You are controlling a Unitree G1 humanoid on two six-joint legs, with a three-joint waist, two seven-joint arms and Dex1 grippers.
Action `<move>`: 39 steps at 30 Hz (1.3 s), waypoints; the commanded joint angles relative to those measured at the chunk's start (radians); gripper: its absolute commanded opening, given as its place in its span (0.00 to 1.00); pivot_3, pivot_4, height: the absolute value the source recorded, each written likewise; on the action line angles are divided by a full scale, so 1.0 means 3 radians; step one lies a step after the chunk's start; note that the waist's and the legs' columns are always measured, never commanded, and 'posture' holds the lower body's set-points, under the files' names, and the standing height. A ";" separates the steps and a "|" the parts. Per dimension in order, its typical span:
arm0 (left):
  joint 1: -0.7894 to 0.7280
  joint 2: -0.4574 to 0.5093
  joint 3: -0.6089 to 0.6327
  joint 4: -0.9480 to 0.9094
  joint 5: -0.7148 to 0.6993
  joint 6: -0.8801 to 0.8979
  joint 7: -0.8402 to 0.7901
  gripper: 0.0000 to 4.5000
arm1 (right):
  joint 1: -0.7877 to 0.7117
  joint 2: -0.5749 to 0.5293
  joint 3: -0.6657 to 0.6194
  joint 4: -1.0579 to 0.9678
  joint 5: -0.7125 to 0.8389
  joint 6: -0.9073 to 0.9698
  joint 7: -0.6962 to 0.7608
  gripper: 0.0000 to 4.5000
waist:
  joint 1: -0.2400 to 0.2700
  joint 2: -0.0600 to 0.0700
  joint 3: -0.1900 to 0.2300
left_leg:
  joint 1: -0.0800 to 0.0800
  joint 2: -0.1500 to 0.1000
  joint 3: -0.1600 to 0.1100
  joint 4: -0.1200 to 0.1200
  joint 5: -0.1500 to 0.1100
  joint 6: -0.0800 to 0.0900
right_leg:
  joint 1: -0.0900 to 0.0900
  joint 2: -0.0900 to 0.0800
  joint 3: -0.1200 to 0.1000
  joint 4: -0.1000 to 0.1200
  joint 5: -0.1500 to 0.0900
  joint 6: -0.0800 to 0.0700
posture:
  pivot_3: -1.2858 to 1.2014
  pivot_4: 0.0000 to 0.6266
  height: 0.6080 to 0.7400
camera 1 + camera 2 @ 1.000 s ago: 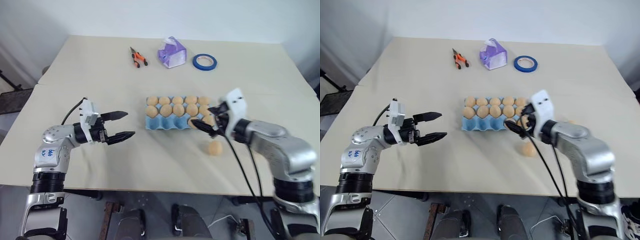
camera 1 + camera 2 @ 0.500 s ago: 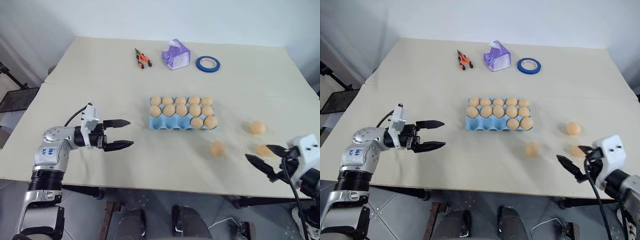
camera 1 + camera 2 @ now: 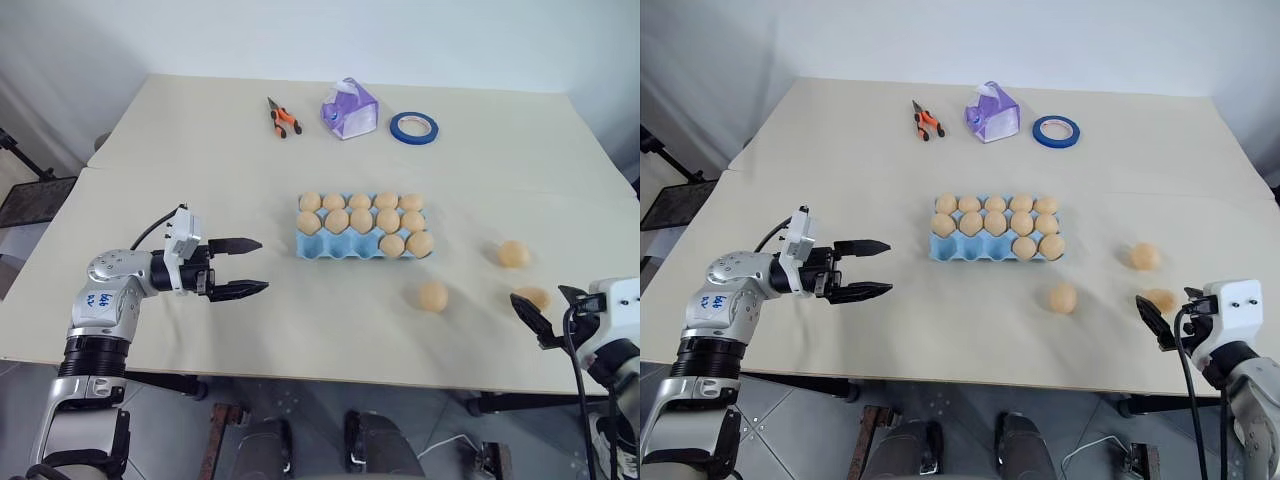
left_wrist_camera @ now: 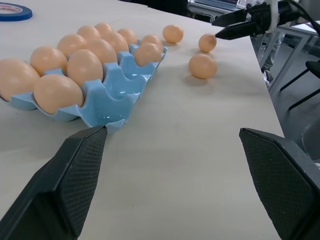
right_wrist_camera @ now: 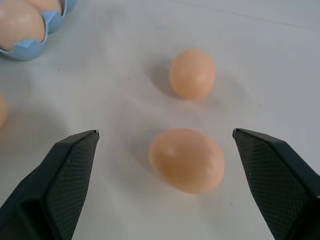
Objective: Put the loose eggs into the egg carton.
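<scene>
Right gripper (image 3: pixel 1162 328) now off the egg carton (image 3: pixel 995 232) at frame centre, down at lower right, jaws wide and empty around nearest of three loose eggs (image 3: pixel 1159 299), likely next pick; left gripper (image 3: pixel 872 269) released, idle lower left

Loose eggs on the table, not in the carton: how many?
3. One sits just in front of the egg carton, near its right end. One lies further right. One lies between the right gripper's open fingers. None looks hidden.
</scene>
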 commanded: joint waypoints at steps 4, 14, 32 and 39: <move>-0.0053 0.0022 0.0035 -0.0072 -0.0005 -0.0046 0.0044 1.00 | -0.0154 0.0001 0.0140 0.0340 -0.0140 -0.0177 -0.0134 1.00 | 0.0000 0.0001 0.0001 | 0.0000 -0.0001 0.0000 -0.0001 0.0000 0.0000 | -0.0001 -0.0003 0.0000 0.0000 0.0000 -0.0001 | 0.52 0.24 1.00; -0.0031 0.0016 0.0061 -0.0100 -0.0026 -0.0041 0.0123 1.00 | -0.0368 -0.0091 0.0258 0.0336 -0.0176 -0.0089 -0.0215 0.49 | -0.0002 0.0002 0.0001 | -0.0001 -0.0001 0.0001 -0.0002 0.0000 0.0000 | -0.0002 -0.0003 -0.0001 0.0000 0.0000 -0.0001 | 0.52 0.24 1.00; 0.0093 -0.0002 0.0117 -0.0259 -0.0056 -0.0026 0.0251 1.00 | -0.2178 0.0364 0.1735 -0.0190 0.0222 0.0955 -0.0459 0.43 | -0.0068 0.0007 0.0004 | -0.0030 -0.0001 -0.0005 0.0000 0.0003 -0.0003 | -0.0029 -0.0005 -0.0010 0.0007 0.0000 -0.0002 | 0.52 0.24 1.00; 0.0226 0.0036 0.0199 -0.0393 -0.0086 -0.0003 0.0338 1.00 | -0.2301 0.0420 0.2092 0.0331 -0.0058 0.0555 -0.0232 0.43 | -0.0076 0.0007 0.0004 | -0.0061 -0.0013 0.0024 0.0011 0.0005 0.0011 | -0.0052 -0.0017 -0.0016 0.0011 0.0015 0.0025 | 0.52 0.24 1.00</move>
